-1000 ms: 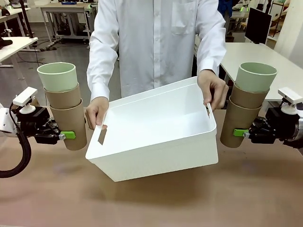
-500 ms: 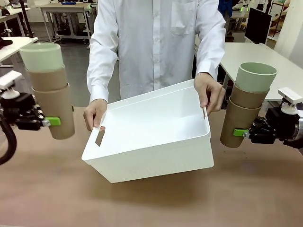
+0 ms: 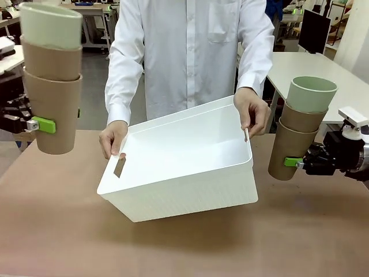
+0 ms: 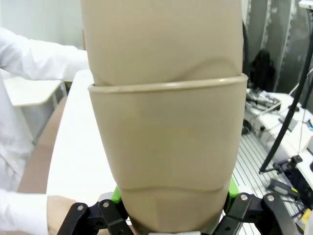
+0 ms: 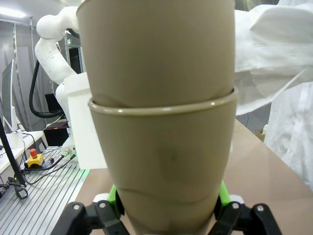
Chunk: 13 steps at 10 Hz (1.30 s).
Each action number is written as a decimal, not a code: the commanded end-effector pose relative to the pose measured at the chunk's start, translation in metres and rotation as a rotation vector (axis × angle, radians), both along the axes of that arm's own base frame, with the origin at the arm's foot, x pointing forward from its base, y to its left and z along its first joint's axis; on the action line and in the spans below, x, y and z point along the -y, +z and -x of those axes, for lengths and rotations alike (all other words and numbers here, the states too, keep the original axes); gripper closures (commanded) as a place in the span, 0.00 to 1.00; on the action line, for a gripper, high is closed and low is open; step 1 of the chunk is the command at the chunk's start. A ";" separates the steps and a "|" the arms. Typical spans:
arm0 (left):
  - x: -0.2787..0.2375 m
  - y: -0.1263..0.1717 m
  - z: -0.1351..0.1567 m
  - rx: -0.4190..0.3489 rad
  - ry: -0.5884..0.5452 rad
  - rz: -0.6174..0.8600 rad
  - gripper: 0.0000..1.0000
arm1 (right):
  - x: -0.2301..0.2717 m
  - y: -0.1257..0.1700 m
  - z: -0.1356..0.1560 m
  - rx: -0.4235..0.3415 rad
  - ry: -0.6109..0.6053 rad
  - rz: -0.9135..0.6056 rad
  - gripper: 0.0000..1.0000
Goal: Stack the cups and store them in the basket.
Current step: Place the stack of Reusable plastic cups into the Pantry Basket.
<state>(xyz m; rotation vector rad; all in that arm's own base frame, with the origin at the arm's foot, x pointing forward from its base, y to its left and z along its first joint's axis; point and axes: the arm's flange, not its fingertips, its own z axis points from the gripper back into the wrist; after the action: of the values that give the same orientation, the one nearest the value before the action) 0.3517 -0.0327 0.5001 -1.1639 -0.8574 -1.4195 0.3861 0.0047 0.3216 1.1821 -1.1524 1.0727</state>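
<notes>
Cups [image 3: 51, 86] nest in threes, pinched by left pincer [image 3: 43, 124] and right pincer [image 3: 293, 162], flanking the basket [image 3: 184, 199].

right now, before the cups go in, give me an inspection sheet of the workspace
surface: brown table
job's things: left stack, two brown cups with a mint one on top, held high; right stack, same make-up, held lower; white basket empty, tilted open toward the robot, a person's hands at both ends
clutter: nothing seen
grippers: left gripper shut on left stack; right gripper shut on right stack; each grips the bottom cup
cables: black cable off the table; floor cables
surroundings: white tables and a monitor behind the person
</notes>
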 end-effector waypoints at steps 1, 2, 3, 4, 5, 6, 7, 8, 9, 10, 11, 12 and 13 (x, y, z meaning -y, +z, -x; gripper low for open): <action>0.054 0.023 0.024 0.011 0.020 -0.181 0.17 | 0.000 0.005 -0.003 0.014 0.005 -0.006 0.15; 0.081 0.028 0.028 0.036 0.042 -0.273 0.17 | 0.000 0.005 -0.003 0.014 0.005 -0.006 0.15; 0.112 0.027 0.031 0.047 0.061 -0.352 0.17 | 0.000 0.005 -0.003 0.014 0.005 -0.006 0.15; 0.140 0.025 0.025 0.052 0.079 -0.419 0.17 | 0.000 0.005 -0.003 0.014 0.005 -0.006 0.15; 0.161 0.019 0.017 0.051 0.097 -0.462 0.17 | 0.000 0.005 -0.003 0.014 0.005 -0.006 0.15; 0.183 0.005 0.002 0.049 0.133 -0.508 0.17 | 0.000 0.005 -0.003 0.014 0.005 -0.006 0.15; 0.192 -0.001 -0.005 0.051 0.147 -0.529 0.17 | 0.000 0.005 -0.003 0.014 0.005 -0.006 0.15; 0.202 -0.009 -0.014 0.067 0.163 -0.566 0.17 | 0.000 0.005 -0.003 0.014 0.005 -0.006 0.15; 0.211 -0.015 -0.025 0.059 0.175 -0.587 0.17 | 0.000 0.005 -0.003 0.014 0.005 -0.006 0.15; 0.217 -0.021 -0.033 0.058 0.187 -0.607 0.17 | 0.000 0.005 -0.003 0.014 0.005 -0.006 0.15; 0.222 -0.029 -0.039 0.054 0.179 -0.624 0.17 | 0.000 0.005 -0.003 0.014 0.005 -0.006 0.15; 0.227 -0.037 -0.040 0.048 0.163 -0.652 0.17 | 0.000 0.005 -0.003 0.014 0.005 -0.006 0.15; 0.233 -0.044 -0.038 0.062 0.148 -0.683 0.17 | 0.000 0.005 -0.003 0.014 0.005 -0.006 0.15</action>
<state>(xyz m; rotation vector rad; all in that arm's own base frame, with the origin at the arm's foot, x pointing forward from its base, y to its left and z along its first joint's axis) 0.3899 -0.2613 0.4489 -0.5467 -0.4437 -1.4584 0.3863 0.0047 0.3211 1.1828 -1.1515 1.0722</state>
